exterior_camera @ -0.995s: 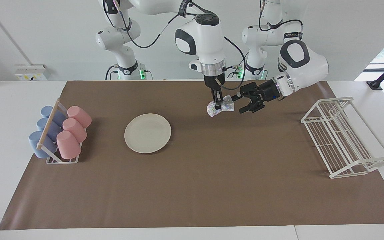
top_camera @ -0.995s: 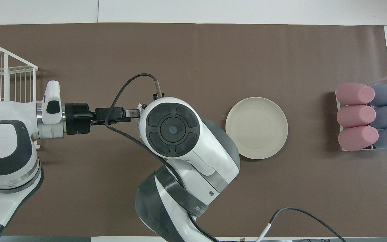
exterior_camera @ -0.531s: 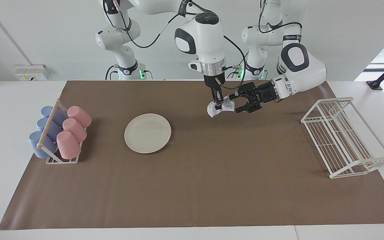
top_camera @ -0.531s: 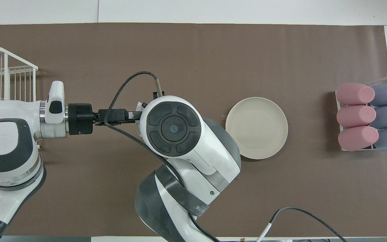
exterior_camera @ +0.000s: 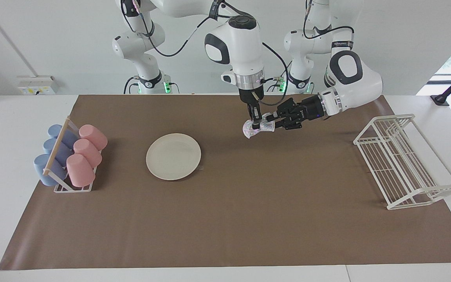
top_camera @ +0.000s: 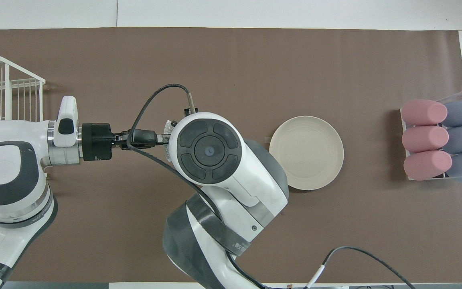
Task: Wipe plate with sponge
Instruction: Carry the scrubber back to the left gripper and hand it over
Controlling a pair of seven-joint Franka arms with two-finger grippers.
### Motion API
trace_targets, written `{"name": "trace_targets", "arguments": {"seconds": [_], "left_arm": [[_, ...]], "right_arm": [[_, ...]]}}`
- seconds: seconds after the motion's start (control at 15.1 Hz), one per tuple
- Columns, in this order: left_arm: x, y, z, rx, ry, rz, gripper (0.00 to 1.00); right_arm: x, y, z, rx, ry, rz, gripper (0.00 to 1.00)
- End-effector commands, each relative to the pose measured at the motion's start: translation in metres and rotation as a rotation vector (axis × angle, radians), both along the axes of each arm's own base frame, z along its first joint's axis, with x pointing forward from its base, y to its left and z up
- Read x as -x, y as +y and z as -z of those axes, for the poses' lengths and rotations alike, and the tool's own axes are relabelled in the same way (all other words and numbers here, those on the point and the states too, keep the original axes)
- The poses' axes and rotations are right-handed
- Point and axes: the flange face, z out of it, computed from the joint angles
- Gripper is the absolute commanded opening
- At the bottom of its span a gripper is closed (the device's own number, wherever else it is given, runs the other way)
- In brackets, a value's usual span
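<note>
The cream-white plate (exterior_camera: pixel 173 156) lies flat on the brown mat, toward the right arm's end of the table; it also shows in the overhead view (top_camera: pixel 306 152). The silvery sponge (exterior_camera: pixel 248 131) hangs in the air over the mat's middle, apart from the plate. My right gripper (exterior_camera: pixel 255 126) points straight down and is shut on the sponge. My left gripper (exterior_camera: pixel 273 122) reaches in sideways, its fingers closed in on the sponge's other end. In the overhead view only a sliver of the sponge (top_camera: pixel 169 128) shows by the left gripper (top_camera: pixel 161 138); the right wrist hides the rest.
A rack of pink and blue cups (exterior_camera: pixel 71 156) stands at the right arm's end of the mat. A white wire dish rack (exterior_camera: pixel 401 160) stands at the left arm's end. The brown mat (exterior_camera: pixel 225 219) covers most of the table.
My left gripper has moved in toward the sponge and its fingers have narrowed from wide open onto the sponge's end. The right gripper has kept still with the sponge.
</note>
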Motion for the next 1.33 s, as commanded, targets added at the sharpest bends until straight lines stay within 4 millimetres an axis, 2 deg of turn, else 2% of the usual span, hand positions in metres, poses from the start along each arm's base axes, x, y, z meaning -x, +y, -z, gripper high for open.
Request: {"name": "trace_targets", "arguments": {"seconds": [0.0,0.33,0.4,0.46,0.53,0.73,0.93,0.99,1.13,1.26], "left_arm": [[0.000,-0.002,-0.002,0.019,0.022,-0.002,0.00],[0.000,0.000,-0.003,0.024,0.033,-0.003,0.00],[0.000,0.001,-0.003,0.025,0.034,-0.002,0.00],[0.000,0.002,-0.003,0.028,0.036,0.000,0.00],[0.000,0.002,-0.003,0.029,0.038,-0.001,0.00],[-0.001,0.003,-0.005,0.029,0.042,-0.005,0.00],[-0.005,0.007,-0.010,0.028,0.069,-0.036,0.00],[-0.006,0.011,-0.014,0.023,0.083,-0.051,0.00],[-0.009,0.019,-0.021,-0.001,0.117,-0.081,0.00],[-0.016,0.024,-0.029,-0.134,0.145,-0.075,0.00]], "right_arm": [[-0.006,0.001,-0.004,0.008,-0.020,0.010,0.00],[-0.009,-0.002,-0.006,0.007,-0.027,0.003,0.00],[-0.011,-0.003,-0.008,-0.006,-0.045,-0.004,0.20],[-0.014,-0.005,-0.005,-0.011,-0.056,-0.006,0.80],[-0.015,-0.005,-0.003,-0.024,-0.062,0.002,1.00],[-0.020,-0.015,-0.008,-0.018,-0.074,0.001,1.00],[-0.032,-0.045,-0.011,0.037,-0.083,-0.103,1.00],[-0.037,-0.064,-0.017,0.066,-0.077,-0.143,1.00],[-0.036,-0.085,-0.028,0.124,-0.062,-0.266,1.00],[-0.037,-0.117,-0.044,0.172,-0.051,-0.386,1.00]]}}
